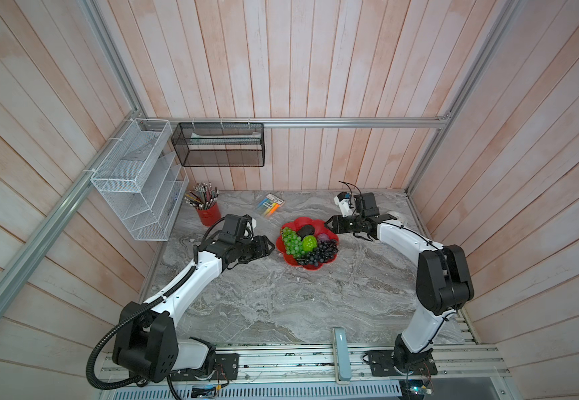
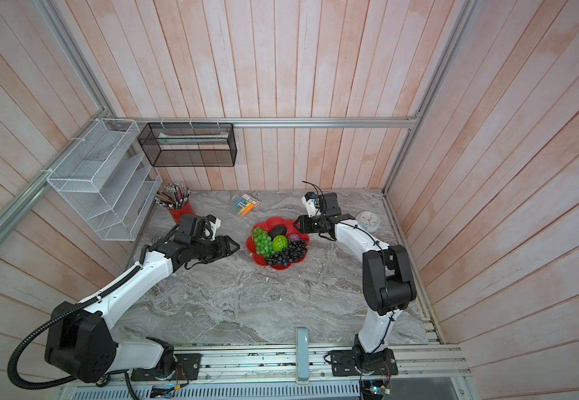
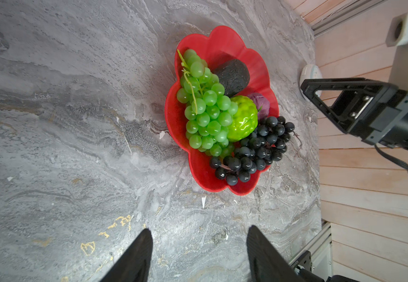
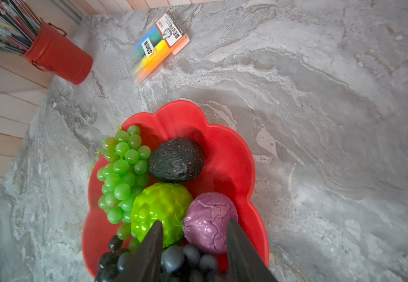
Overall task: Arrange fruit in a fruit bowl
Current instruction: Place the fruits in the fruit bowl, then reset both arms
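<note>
Grey-veined marble tabletop [image 1: 281,304]: carries every item below; directions are read in the top views.
Red glossy fruit bowl [image 1: 307,220]: scalloped petal rim, standing slightly toward 12 o'clock from the tabletop's middle, with all five fruits inside.
Black left end effector [image 3: 199,230]: jaws apart and empty, at the bowl's 9 o'clock, near the rim but clear of it.
Black right end effector [image 4: 195,222]: jaws apart with nothing clamped, poised over the bowl's 2 o'clock edge.
Red pencil cup [image 1: 208,214]: at the bowl's 10 o'clock, well apart.
Bright green grape bunch [image 1: 291,240]: at 9 o'clock in the bowl.
Dark grape bunch [image 1: 319,254]: at 5 o'clock, overhanging the rim.
Bumpy lime-green fruit [image 1: 309,243]: at the centre, touching both bunches.
Black-green avocado [image 1: 305,230]: at 12 o'clock.
Small purple fruit [image 1: 323,238]: at 2 o'clock, beside the lime-green fruit.
</note>
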Robot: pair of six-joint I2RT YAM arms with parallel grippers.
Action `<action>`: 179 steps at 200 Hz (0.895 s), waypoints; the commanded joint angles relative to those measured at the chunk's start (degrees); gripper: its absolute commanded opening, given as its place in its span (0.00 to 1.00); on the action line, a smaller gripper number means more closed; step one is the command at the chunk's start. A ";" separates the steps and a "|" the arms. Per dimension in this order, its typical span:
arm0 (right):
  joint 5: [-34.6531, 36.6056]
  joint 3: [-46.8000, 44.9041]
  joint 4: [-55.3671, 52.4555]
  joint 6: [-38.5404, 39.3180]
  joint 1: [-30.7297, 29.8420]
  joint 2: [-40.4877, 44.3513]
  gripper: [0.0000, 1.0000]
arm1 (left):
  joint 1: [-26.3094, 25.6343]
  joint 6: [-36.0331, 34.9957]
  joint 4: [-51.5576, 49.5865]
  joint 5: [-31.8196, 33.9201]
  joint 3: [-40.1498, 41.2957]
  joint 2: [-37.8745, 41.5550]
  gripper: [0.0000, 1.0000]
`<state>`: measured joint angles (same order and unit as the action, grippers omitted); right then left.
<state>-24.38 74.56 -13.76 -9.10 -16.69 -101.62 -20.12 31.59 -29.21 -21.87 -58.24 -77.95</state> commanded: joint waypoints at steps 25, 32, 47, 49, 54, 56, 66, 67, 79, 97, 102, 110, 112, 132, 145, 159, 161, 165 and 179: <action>7.33 -2.80 -4.16 1.53 -0.27 9.12 0.52 | 0.34 -0.22 -3.30 2.04 1.04 4.57 0.67; 8.33 -4.43 -3.31 1.01 -0.25 11.40 0.56 | 0.34 -0.13 -2.52 3.74 1.55 5.77 0.70; 11.47 -8.35 -0.49 -0.39 -0.23 16.47 0.66 | 0.34 -0.68 -0.06 9.26 2.87 7.93 0.74; 12.19 -8.84 -0.20 -0.50 -0.24 17.12 0.68 | 0.34 -0.90 0.38 10.17 3.00 8.15 0.74; 13.74 -10.24 0.86 -0.79 -0.26 18.69 0.71 | 0.35 -1.69 1.27 12.42 3.33 8.69 0.75; 14.34 -10.76 1.26 -0.88 -0.27 19.45 0.72 | 0.34 -1.97 1.62 13.09 3.44 8.91 0.77; 17.65 -13.27 3.54 -1.01 -0.14 22.59 0.87 | 0.34 -3.90 4.02 17.91 4.22 10.32 0.79; 18.03 -13.55 3.81 -1.01 -0.12 22.99 0.90 | 0.34 -4.21 4.40 18.44 4.38 10.52 0.79; 23.13 -16.64 6.94 -1.27 0.08 27.03 0.98 | 0.34 -8.35 12.03 22.89 7.70 13.66 0.79; 27.66 -21.08 12.92 -0.15 0.86 32.92 0.98 | 0.63 -16.34 24.80 28.34 13.97 16.70 1.00; 28.48 -22.88 15.73 1.34 0.94 34.70 0.98 | 1.00 -19.07 28.19 28.99 15.86 16.78 1.00; 29.11 -27.33 22.19 4.81 0.96 37.61 0.98 | 1.79 -21.75 32.77 30.58 18.69 16.55 1.00; 29.19 -28.52 24.13 5.63 0.96 38.42 0.98 | 2.11 -22.23 33.75 30.88 19.21 16.41 1.00; 29.73 -41.14 42.04 14.32 2.68 43.14 0.98 | 6.59 -22.67 39.77 33.76 23.91 13.84 1.00; 32.43 -44.33 44.88 13.50 5.30 43.19 0.98 | 9.21 -22.27 45.74 36.21 27.79 12.13 1.00; 33.50 -47.36 45.56 10.34 8.45 43.66 0.98 | 11.59 -24.19 57.24 35.13 34.26 11.12 1.00; 33.34 -47.92 46.03 9.83 8.92 43.76 0.98 | 11.81 -24.45 58.83 35.14 35.13 10.84 1.00; 32.91 -49.23 47.36 8.87 9.91 43.86 0.98 | 12.24 -25.16 61.57 35.06 36.58 10.33 1.00; 31.23 -54.28 52.39 7.57 12.37 43.25 0.98 | 13.27 -26.77 66.90 35.49 38.81 6.73 1.00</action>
<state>5.61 25.91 26.52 0.03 -7.66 -58.22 -8.25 9.50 19.27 10.85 -23.51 -67.37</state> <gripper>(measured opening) 0.981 0.997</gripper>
